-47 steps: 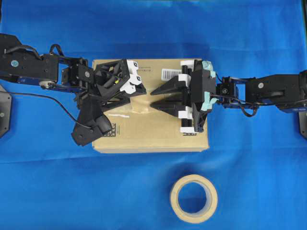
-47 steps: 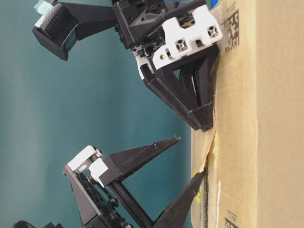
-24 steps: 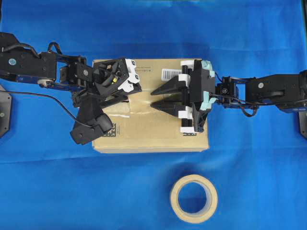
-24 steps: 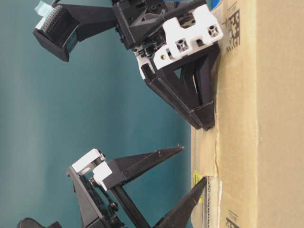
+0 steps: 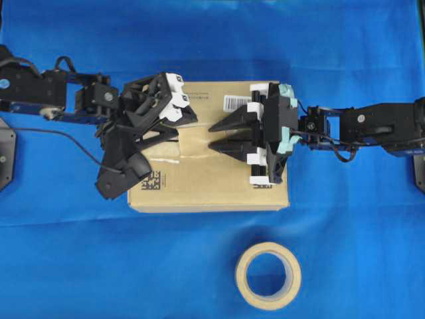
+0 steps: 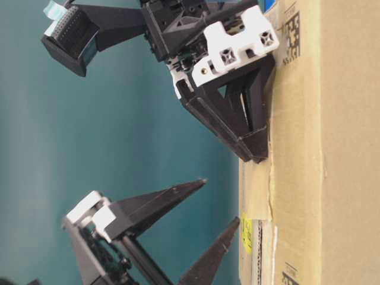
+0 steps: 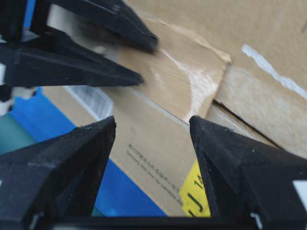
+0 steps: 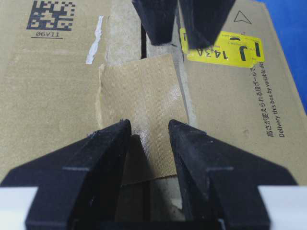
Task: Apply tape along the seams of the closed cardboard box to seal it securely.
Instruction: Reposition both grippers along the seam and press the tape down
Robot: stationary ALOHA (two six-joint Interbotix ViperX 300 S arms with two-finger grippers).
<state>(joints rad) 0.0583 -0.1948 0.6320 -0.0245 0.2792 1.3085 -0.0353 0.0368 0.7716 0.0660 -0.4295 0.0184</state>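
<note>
A blue cloth (image 5: pixel 80 266) covered the whole work surface, and nearest the viewer in the overhead view a beige tape roll (image 5: pixel 268 276) lay flat on it, well apart from everything else. Beyond it sat the cardboard box (image 5: pixel 212 183), flat and closed.

On its top a black square code (image 8: pixel 50 14) carried the line "06V11". A yellow sticker (image 8: pixel 225 48) read "J 14.3A", with "Delivery this box by variable" printed alongside. A white barcode label (image 5: pixel 236 102) sat near the far edge.

The seams (image 8: pixel 142 43) ran along the middle of the top. The tape (image 8: pixel 139 103), a tan ribbed square, lay stuck across the slit at about mid-length, one edge slightly lifted.

The right gripper (image 5: pixel 210 134) reached in low, its spread fingers empty and pointing along the slit with both tips over the tape. The left gripper (image 5: pixel 187 126), rolled onto its side, faced it from the other end, jaws likewise apart and holding nothing, tips clear of the box top in the table-level view.
</note>
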